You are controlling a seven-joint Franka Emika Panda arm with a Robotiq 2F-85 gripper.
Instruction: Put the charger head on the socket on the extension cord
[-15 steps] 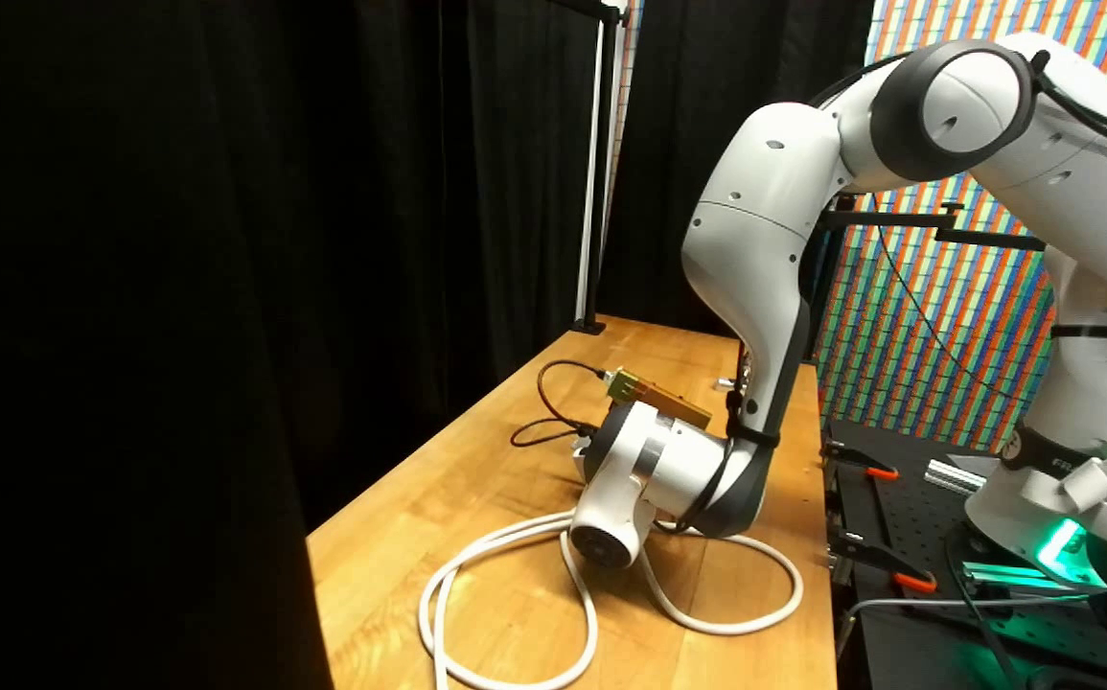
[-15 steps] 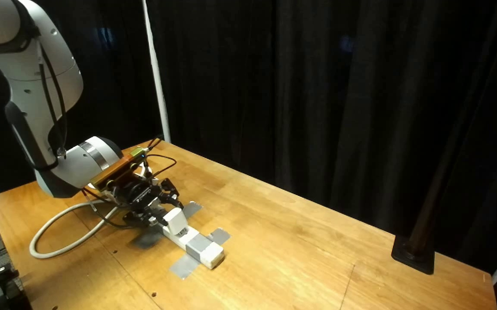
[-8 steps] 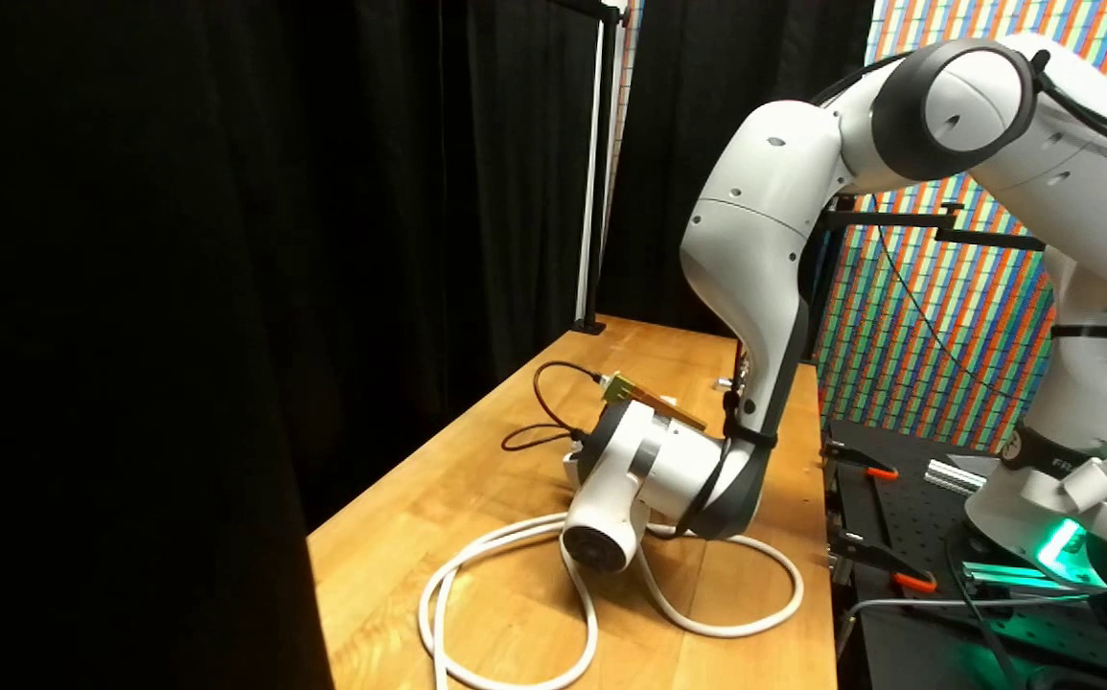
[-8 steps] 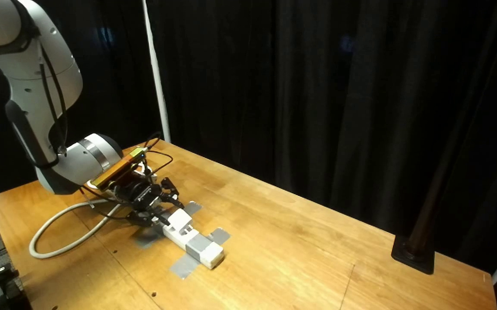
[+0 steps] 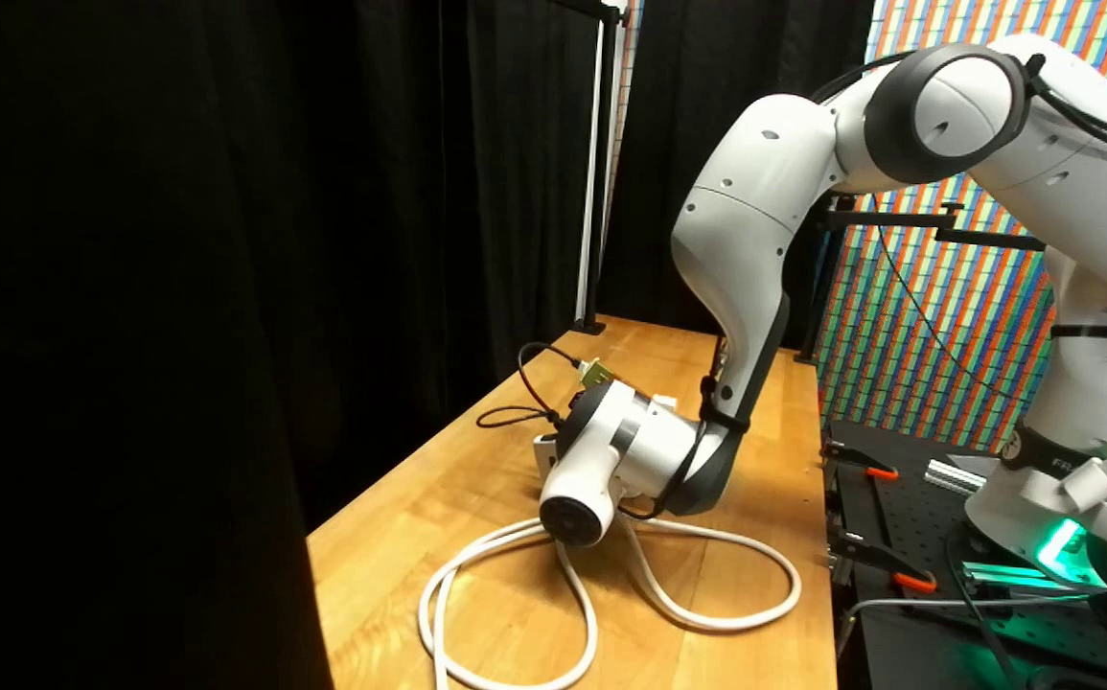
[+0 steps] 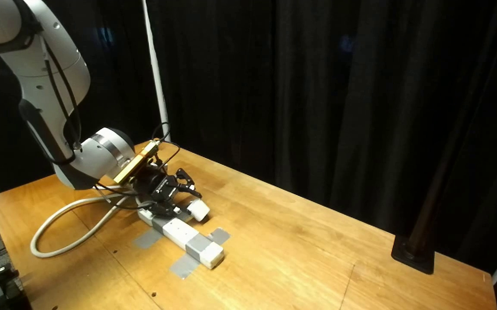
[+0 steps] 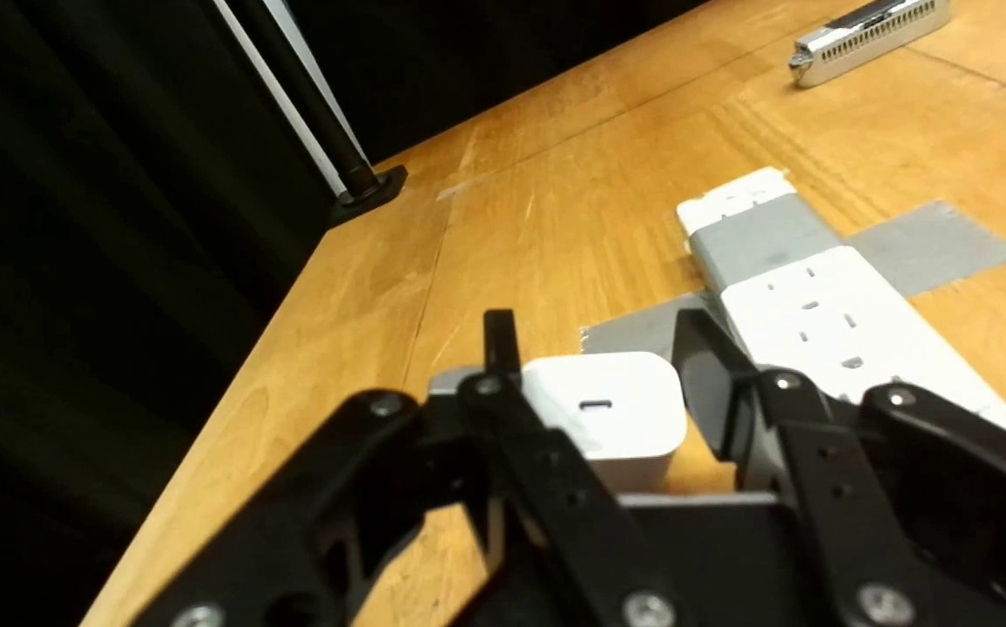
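The hand [image 7: 598, 344], partly spread, pinches the charger head [image 7: 614, 414] just beside the socket [image 7: 860, 333].

Your charger head [image 7: 604, 405] looks like smooth white plastic with a faint sheen, the socket [image 7: 829, 287] like white plastic in a flatter finish, and the grey tape [image 6: 186, 265] is dull, with ragged ends. Your gripper [image 7: 598, 348] is mostly matt black, set with shiny metal screws [image 7: 649, 608], while your arm [image 5: 754, 211] has a smooth, lightly glossy white shell and the extension cord [image 5: 721, 625] a smooth white jacket that looks plastic. You also have a smooth wooden table [image 6: 295, 245] with a soft varnished gloss, a shiny slotted metal bar [image 7: 873, 39], and a curtain [image 6: 338, 107] of matt black cloth.
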